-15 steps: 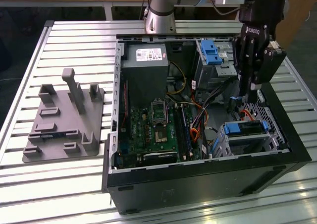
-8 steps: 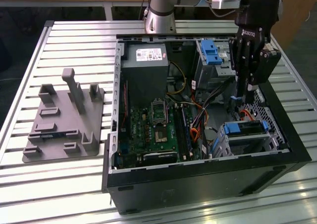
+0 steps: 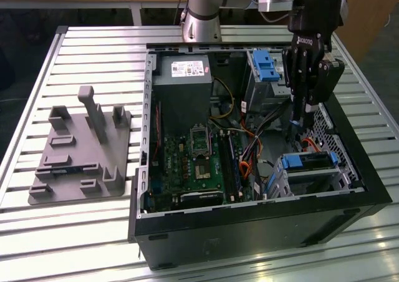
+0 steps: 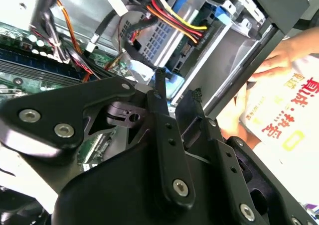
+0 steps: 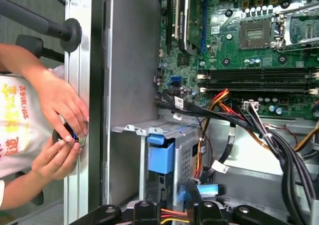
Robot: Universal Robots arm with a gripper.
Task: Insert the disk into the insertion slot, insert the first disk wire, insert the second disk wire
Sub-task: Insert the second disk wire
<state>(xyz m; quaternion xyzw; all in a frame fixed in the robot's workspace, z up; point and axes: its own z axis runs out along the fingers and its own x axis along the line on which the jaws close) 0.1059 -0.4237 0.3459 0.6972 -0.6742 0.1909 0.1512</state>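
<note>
The disk (image 3: 308,161), silver in its blue carrier, sits inside the insertion slot (image 3: 315,182), the perforated silver cage at the case's near right corner in the exterior view. The carrier's blue tab (image 5: 162,155) shows at the cage (image 5: 144,130) mouth. My gripper (image 3: 298,121) hangs just above and behind the cage. It is open by a narrow gap (image 4: 178,84) with nothing between the fingers (image 4: 160,80). A red, yellow and orange wire bundle (image 4: 174,16) runs to the disk's end. A black cable with a light blue connector (image 5: 207,189) lies beside one fingertip.
The open computer case holds a green motherboard (image 3: 199,163), a grey power supply (image 3: 182,88) and a bay with a blue latch (image 3: 265,67). A grey fixture (image 3: 81,151) lies on the slatted table. A person's hands (image 5: 60,130) hold a small dark object at the table's edge.
</note>
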